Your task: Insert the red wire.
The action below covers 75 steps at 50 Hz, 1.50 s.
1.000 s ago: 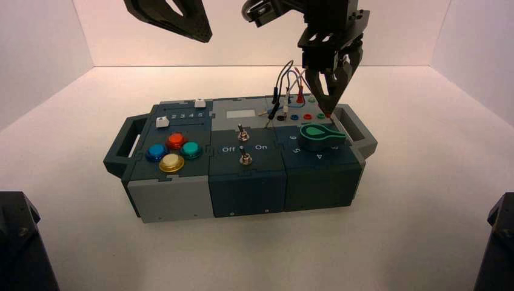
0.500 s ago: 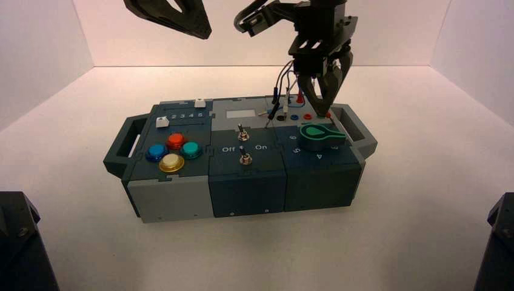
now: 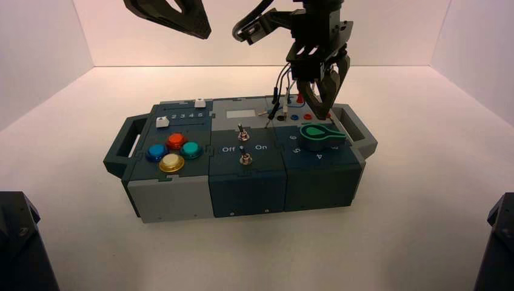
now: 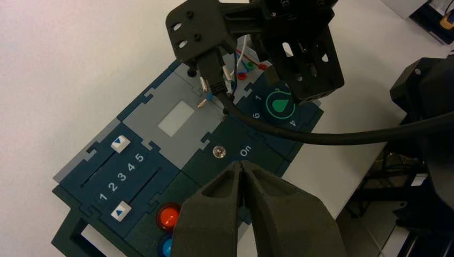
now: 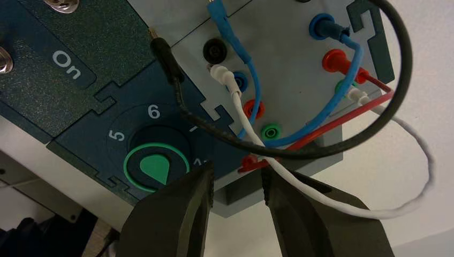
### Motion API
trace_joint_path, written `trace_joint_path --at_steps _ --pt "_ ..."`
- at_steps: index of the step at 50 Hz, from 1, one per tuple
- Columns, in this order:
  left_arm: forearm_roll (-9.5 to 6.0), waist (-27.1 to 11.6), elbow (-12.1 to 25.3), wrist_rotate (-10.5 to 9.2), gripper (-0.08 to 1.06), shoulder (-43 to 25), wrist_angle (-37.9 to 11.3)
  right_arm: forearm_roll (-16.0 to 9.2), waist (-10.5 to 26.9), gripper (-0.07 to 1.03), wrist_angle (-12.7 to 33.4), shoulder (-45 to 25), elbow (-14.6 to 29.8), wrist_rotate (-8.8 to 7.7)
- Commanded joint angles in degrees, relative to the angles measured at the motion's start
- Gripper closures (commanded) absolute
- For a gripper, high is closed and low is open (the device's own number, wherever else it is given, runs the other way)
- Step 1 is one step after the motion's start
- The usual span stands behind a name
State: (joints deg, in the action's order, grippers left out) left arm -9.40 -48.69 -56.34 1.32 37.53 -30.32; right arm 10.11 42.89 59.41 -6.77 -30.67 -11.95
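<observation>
The red wire (image 5: pixel 326 126) runs from a red plug in the back row (image 5: pixel 334 60) round to a loose red plug (image 5: pixel 250 163) lying at the wire panel's outer edge. My right gripper (image 5: pixel 238 176) hangs open right over that loose plug, which sits just beyond the gap between the fingertips; nothing is held. The front red socket (image 5: pixel 251 108) is bare. In the high view the right gripper (image 3: pixel 321 110) is at the box's back right corner. My left gripper (image 4: pixel 242 166) is shut and empty, parked high over the box's left half (image 3: pixel 203 30).
A black lead (image 5: pixel 171 67), a blue lead (image 5: pixel 251 61) and a white lead (image 5: pixel 241 104) cross the panel around the sockets. The green knob (image 5: pixel 155 167) sits beside the panel. Toggle switches (image 3: pixel 242 132), coloured buttons (image 3: pixel 173 151) and sliders (image 4: pixel 120 176) fill the box's middle and left.
The right gripper has shifted leftward over the wire panel and turned slightly, staying open. The left arm has not moved.
</observation>
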Motion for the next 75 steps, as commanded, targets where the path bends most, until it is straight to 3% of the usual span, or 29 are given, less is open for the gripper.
trace_joint_path --at_steps 1,25,44,65,75 --pt "0.09 -0.3 0.6 0.18 0.98 0.4 0.4 0.5 -0.2 0.49 0.5 0.2 2.0 -0.53" --pt "0.7 -0.3 0.5 0.35 0.98 0.7 0.4 1.3 -0.3 0.56 1.5 -1.9 3.5 -0.53" --pt "1.23 -0.3 0.5 0.35 0.98 0.8 0.4 1.9 -0.8 0.74 1.9 -1.3 3.6 -0.53" --pt "1.32 -0.2 0.5 0.35 0.98 0.9 0.4 1.9 -0.8 0.78 2.1 -2.0 3.6 -0.35" --pt "1.49 -0.2 0.5 0.35 0.98 1.0 0.4 1.9 -0.9 0.89 2.1 -2.3 3.8 -0.35"
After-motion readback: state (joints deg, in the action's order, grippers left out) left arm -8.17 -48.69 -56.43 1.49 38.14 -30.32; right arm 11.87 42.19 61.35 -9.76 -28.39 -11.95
